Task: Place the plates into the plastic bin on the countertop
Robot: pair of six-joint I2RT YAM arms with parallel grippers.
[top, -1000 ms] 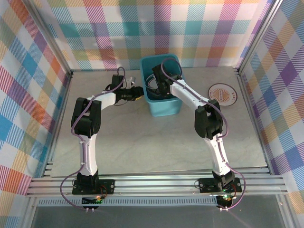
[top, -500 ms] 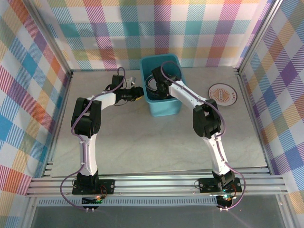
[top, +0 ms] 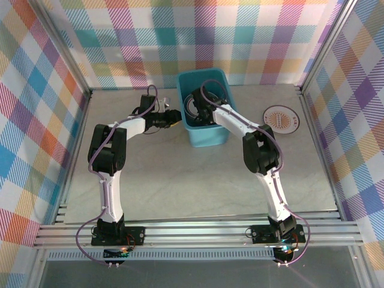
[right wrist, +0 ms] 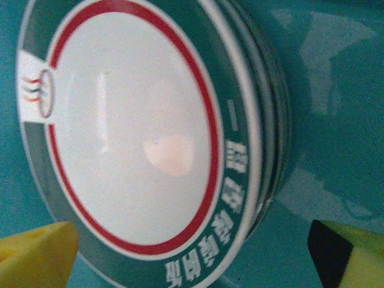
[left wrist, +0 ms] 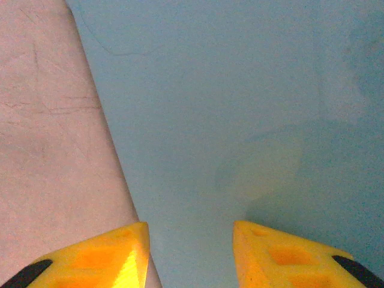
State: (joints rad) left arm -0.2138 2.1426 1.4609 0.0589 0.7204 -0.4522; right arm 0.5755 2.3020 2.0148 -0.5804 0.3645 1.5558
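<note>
While left fingers [left wrist: 102, 258] and right fingers [right wrist: 36, 252] gape — green-rimmed plate [right wrist: 132, 132], white Chinese characters.

You look into a booth closed by plaid walls [top: 240, 42] in pastel checks at the back and on both sides; aluminium rails [top: 198, 231] frame its edges and near side; the surface [top: 180, 180] is pale, marbled grey-beige; the light is bright and even.

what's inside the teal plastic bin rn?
A stack of round plates; the top plate is white with a red ring and teal lettered rim. Lower rims show beside it; their count and faces are covered.
</note>
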